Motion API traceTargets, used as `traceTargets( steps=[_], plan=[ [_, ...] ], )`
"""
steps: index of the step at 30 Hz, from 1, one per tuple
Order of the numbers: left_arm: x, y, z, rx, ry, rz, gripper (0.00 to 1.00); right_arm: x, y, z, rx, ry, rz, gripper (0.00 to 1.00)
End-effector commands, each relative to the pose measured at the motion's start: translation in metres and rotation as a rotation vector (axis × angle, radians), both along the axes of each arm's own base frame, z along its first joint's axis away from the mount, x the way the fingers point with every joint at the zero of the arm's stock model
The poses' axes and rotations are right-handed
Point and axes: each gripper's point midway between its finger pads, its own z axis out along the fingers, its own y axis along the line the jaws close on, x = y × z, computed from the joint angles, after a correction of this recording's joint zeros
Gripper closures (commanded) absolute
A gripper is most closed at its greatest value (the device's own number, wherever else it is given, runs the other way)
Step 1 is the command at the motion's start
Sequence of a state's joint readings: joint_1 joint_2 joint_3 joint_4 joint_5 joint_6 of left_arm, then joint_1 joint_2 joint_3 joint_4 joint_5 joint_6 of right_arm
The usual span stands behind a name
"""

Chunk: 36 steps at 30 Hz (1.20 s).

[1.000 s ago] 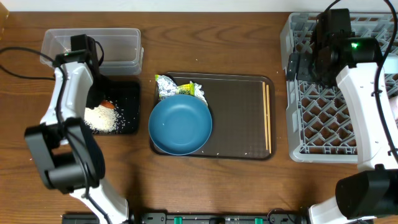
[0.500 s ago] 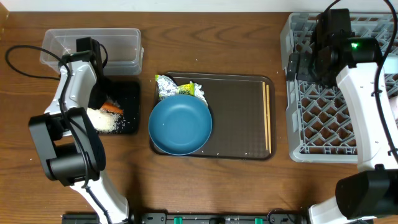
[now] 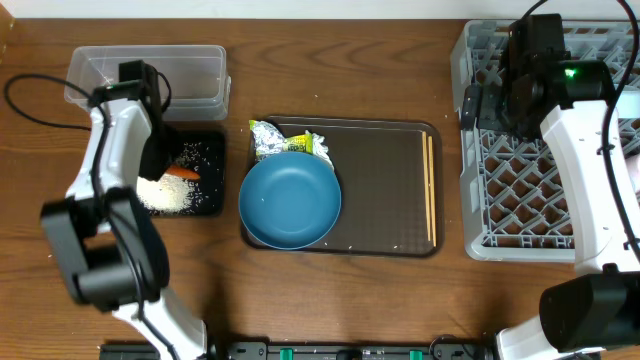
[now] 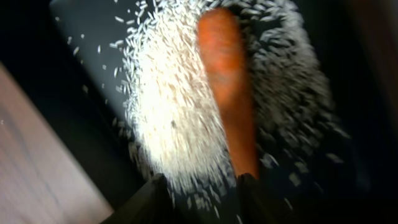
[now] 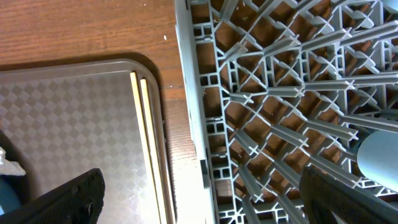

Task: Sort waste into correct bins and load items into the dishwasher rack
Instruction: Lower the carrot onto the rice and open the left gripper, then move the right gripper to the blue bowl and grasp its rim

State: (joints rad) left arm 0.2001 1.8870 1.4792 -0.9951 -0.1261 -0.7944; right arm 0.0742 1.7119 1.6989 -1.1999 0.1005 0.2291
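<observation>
Left end effector [image 4: 202, 193]: over the black tray [image 4: 81, 37], pointing down, its fingers partly apart with a clear gap and nothing gripped between them. Directly below that gap lie the rice [image 4: 168, 112] and the carrot [image 4: 227, 81]. The rice forms a heap on the tray floor with loose grains scattered round it. The carrot rests on the tray against the heap's edge, free of both fingers. Right end effector [image 5: 202, 180]: wide open, empty, held above the left wall of the rack [image 3: 530, 190], with one finger over the rack's lattice and the other over the serving tray's [image 3: 385, 180] right end. The tub [image 3: 190, 75] stands on the table [image 3: 340, 60] just beyond the black tray, partly covered by the left arm; nothing can be made out in its visible part. The serving tray sits between the black tray and the rack. On its left part lies the dish [image 3: 290, 200], upright. The wrapper [image 3: 283, 140] lies crumpled in the tray's far left corner, just beside the dish's far rim. The chopsticks [image 3: 430, 190] lie side by side along the tray's right edge, parallel to it, well apart from the dish. A light blue item [image 5: 376, 158] sits in the rack near its right side; whether it is cup or bowl cannot be told.
</observation>
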Motion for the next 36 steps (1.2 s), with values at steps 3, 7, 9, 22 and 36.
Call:
traceTargets(
  steps=[3, 7, 9, 22, 36],
  plan=[
    [-0.007, 0.009, 0.089, 0.093, -0.217, 0.003, 0.56, 0.001, 0.000, -0.003, 0.002, 0.008, 0.001, 0.01],
    [-0.040, 0.047, 0.139, 0.319, -0.254, 0.083, 0.05, 0.001, 0.000, -0.003, 0.002, 0.008, 0.001, 0.01],
    [-0.056, 0.050, 0.151, 0.328, -0.259, 0.104, 0.02, 0.001, 0.000, -0.003, 0.002, 0.008, 0.001, 0.01],
    [-0.075, 0.046, 0.167, 0.321, -0.285, 0.113, 0.00, 0.001, 0.000, -0.003, 0.002, 0.008, 0.001, 0.01],
    [-0.075, 0.046, 0.167, 0.321, -0.285, 0.113, 0.00, 0.023, 0.026, 0.007, 0.191, -0.087, -0.067, 0.01]
  ],
)
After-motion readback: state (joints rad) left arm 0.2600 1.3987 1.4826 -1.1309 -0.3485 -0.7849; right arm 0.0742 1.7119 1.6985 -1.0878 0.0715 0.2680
